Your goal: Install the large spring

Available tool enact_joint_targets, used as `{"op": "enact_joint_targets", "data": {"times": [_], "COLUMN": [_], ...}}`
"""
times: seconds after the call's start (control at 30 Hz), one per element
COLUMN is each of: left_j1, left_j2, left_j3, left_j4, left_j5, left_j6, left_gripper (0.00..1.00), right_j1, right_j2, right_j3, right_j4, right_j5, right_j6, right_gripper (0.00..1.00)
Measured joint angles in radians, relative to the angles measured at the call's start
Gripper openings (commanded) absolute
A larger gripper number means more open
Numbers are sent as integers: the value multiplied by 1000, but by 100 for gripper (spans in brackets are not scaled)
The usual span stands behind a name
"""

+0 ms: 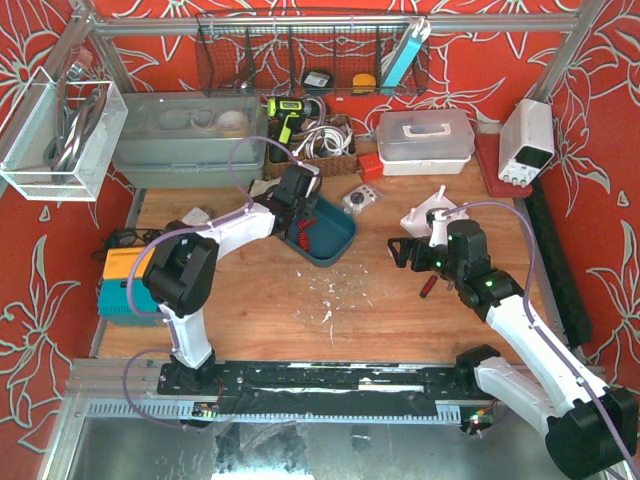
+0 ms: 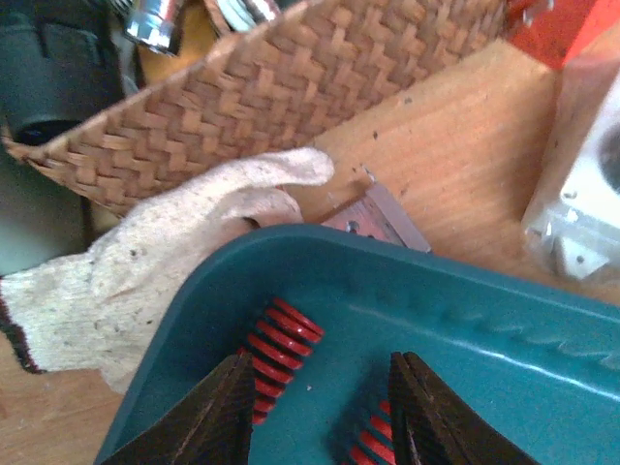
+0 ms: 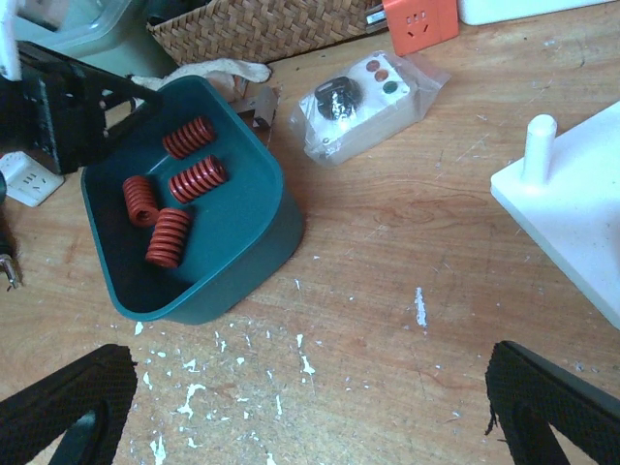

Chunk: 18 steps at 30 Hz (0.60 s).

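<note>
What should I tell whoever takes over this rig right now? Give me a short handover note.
Left gripper: open, empty, poised over the teal tray, just above the red springs.
Right gripper: wide open, empty, hovering between the tray and the white base.
Parts: four springs lie loose in the tray; the peg on the base is bare.
Done: nothing grasped or installed yet.
Left: grasp the large one, carry it over, and probably seat it on the peg.
</note>
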Motion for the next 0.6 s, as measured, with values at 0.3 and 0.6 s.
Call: {"op": "enact_joint_targets", "data": {"times": [0.3,0.6], "left_j1": [27,38], "left_j2": [76,118], "left_j3": [24,24], "left_j4": [-76,-95], "left_j5": [92,163], "left_j6": [57,96], "left_gripper": [45,49], "right_j1": [4,10], "right_j2": [5,21], "right_j3": [-2,-2], "right_j4": [7,14], "right_j5": [-9,-9], "right_j6": [0,0], "right_gripper": [99,99]}}
